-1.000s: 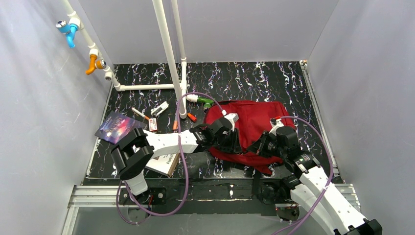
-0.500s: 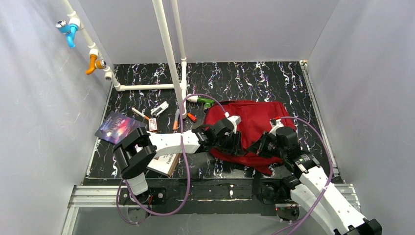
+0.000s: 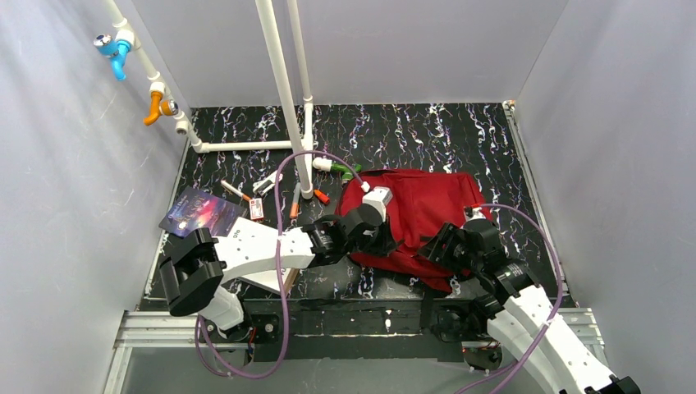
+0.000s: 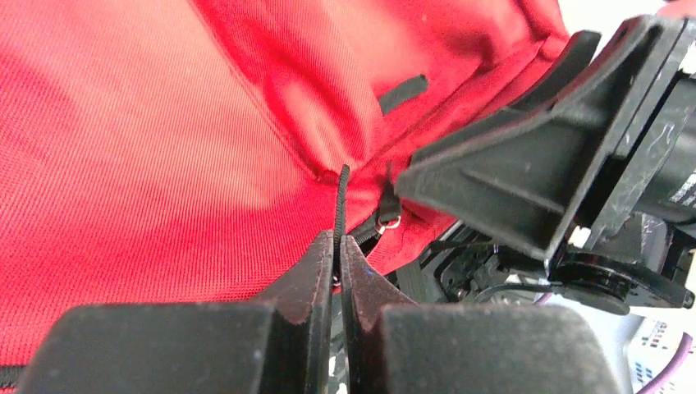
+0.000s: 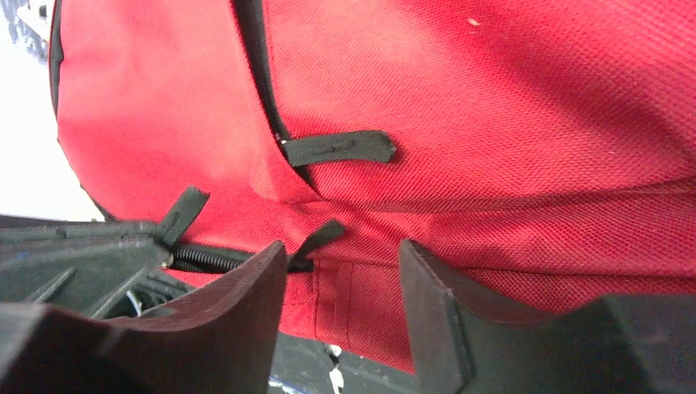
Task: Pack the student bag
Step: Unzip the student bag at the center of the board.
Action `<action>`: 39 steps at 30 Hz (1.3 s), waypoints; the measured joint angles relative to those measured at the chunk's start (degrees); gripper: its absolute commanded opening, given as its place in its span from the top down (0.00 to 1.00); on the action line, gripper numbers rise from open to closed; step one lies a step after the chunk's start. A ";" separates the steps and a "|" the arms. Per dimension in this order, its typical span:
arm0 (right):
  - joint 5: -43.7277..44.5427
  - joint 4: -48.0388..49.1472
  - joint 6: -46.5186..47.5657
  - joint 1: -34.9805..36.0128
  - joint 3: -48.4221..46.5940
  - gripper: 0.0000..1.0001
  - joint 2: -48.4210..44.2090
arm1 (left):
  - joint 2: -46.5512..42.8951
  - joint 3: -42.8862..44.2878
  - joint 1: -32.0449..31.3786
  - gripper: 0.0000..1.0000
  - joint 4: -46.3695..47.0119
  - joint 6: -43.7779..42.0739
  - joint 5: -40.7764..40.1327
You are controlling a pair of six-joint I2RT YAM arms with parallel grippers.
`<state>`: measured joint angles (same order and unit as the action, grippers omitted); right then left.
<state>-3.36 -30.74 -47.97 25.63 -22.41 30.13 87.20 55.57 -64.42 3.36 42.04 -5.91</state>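
Soft, limp student bag (image 3: 427, 209) is clamped at its zipper pull (image 4: 341, 193), probably the surest hold, by left gripper (image 4: 337, 244); right gripper (image 5: 343, 256) is parted.

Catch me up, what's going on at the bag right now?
The left gripper is shut on a thin black zipper pull at the near edge of the red student bag. The right gripper sits open at the same edge, holding nothing. A book and pens lie on the table, left of the bag, unpacked.

One student bag (image 3: 427, 205), two books (image 3: 201, 212), two robot arms (image 3: 263, 242), two coloured taps (image 3: 112, 48).
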 measured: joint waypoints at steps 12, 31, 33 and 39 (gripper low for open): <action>-4.33 3.04 -8.28 0.00 6.88 0.20 -5.75 | -1.84 -6.25 -0.31 1.00 9.01 3.34 -1.22; 12.52 6.49 -0.76 -19.41 -3.85 0.27 18.84 | -23.32 -15.65 5.01 1.00 0.42 8.31 -9.35; 11.34 4.74 5.16 -22.86 -8.52 0.25 24.24 | -20.31 -15.08 5.60 1.00 1.33 7.82 -6.49; 0.50 -4.96 18.75 -22.88 -20.22 0.10 27.50 | -7.15 -10.29 4.39 1.00 8.31 7.48 1.20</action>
<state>-2.85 -35.70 -29.21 2.74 -42.63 57.63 80.05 45.28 -60.03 11.66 49.52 -4.71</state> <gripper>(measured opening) 0.844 0.021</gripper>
